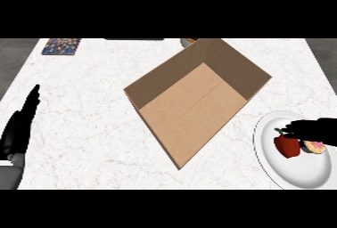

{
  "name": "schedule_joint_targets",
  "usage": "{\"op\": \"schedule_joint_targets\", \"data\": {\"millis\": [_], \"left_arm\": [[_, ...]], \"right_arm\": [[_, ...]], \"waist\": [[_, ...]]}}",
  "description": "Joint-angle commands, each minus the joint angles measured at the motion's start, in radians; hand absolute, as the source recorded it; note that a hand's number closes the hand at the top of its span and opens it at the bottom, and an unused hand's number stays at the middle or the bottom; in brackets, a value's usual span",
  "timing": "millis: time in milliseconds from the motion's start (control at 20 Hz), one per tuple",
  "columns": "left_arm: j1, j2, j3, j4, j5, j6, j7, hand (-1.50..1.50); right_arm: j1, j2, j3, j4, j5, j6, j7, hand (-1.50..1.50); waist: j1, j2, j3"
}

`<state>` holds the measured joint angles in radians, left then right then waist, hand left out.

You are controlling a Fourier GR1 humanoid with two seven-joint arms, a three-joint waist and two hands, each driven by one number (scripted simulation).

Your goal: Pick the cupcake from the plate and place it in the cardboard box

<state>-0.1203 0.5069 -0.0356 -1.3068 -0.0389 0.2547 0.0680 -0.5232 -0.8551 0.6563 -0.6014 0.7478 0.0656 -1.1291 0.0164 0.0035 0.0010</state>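
Note:
A white plate (293, 171) lies at the lower right of the counter. On it sits a cupcake (314, 147) with pink frosting, partly hidden, with a red pepper-like item (287, 146) just to its left. My right hand (316, 129) reaches in from the right edge and hovers over the cupcake, fingers stretched leftward, holding nothing. The open cardboard box (191, 107) lies in the middle of the counter, turned diagonally. My left hand (20, 124) rests at the left edge, fingers straight and pointing up.
A colourful patterned block (61, 46) lies at the far left back. A round object (188, 41) peeks from behind the box's far corner. White marble counter (85, 133) stretches between the box and my left hand.

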Motion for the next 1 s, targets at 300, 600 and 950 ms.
{"op": "schedule_joint_targets", "data": {"millis": [300,600,950], "left_arm": [[-0.001,-0.010,0.014,-0.037,-0.015,-0.021,0.031,0.00],[0.032,-0.018,0.044,-0.006,-0.015,-0.029,-0.038,0.00],[0.014,-0.007,0.061,-0.011,-0.022,-0.023,0.014,0.00]], "right_arm": [[-0.052,0.077,-0.097,0.103,-0.037,-0.098,-0.165,1.50],[-0.037,0.109,-0.157,0.107,-0.054,-0.192,-0.160,1.50],[0.007,0.152,-0.301,0.050,-0.161,-0.235,0.261,1.50]], "waist": [[0.006,0.001,0.002],[-0.004,-0.001,0.000],[-0.043,-0.014,-0.003]]}}
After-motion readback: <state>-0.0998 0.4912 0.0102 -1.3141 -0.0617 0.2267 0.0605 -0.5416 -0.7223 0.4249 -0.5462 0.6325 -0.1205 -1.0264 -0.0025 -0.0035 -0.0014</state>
